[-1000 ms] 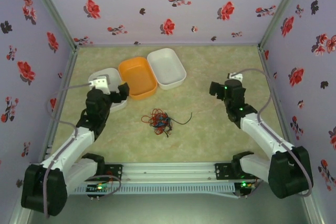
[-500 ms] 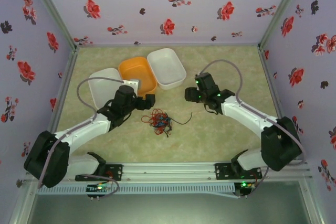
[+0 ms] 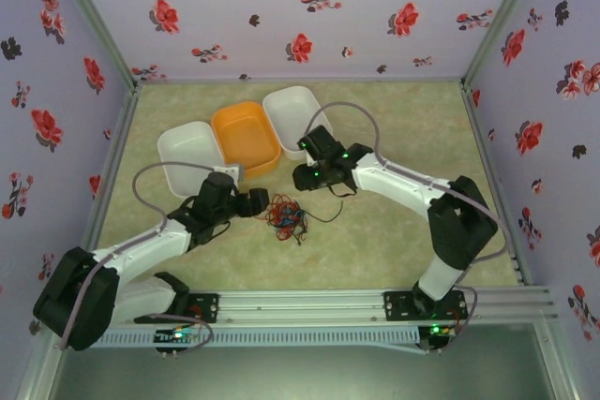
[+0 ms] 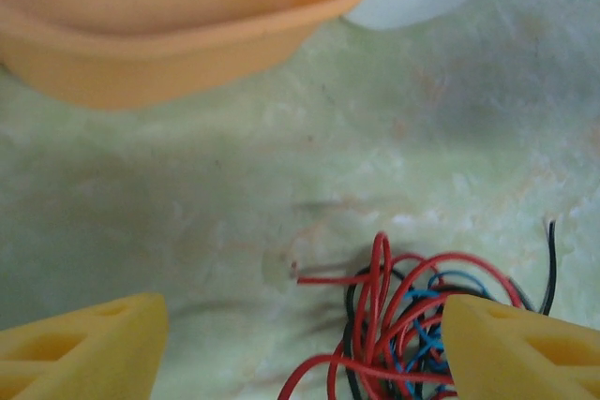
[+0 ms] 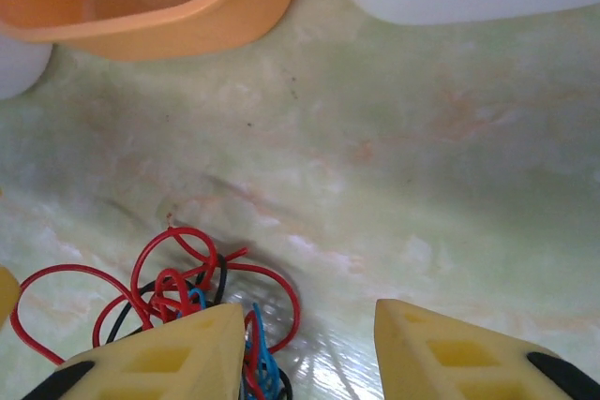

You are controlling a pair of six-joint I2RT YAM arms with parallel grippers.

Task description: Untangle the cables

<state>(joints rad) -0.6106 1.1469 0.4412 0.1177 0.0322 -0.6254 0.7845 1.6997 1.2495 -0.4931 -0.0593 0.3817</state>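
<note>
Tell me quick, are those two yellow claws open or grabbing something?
Left gripper: open, over the tangled bundle of thin red, black and blue wires, nothing gripped.
Right gripper: open at the bundle's edge, holding nothing.

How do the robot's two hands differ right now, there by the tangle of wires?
The left hand sits left of the cables; the right hand at their far side. The left hand's fingers stand wider apart than the right hand's fingers. Both hands are open, yellow-fingered and close to the cables.

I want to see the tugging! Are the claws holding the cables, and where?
Nothing is held. The left claw and right claw stand open by the cables.
</note>
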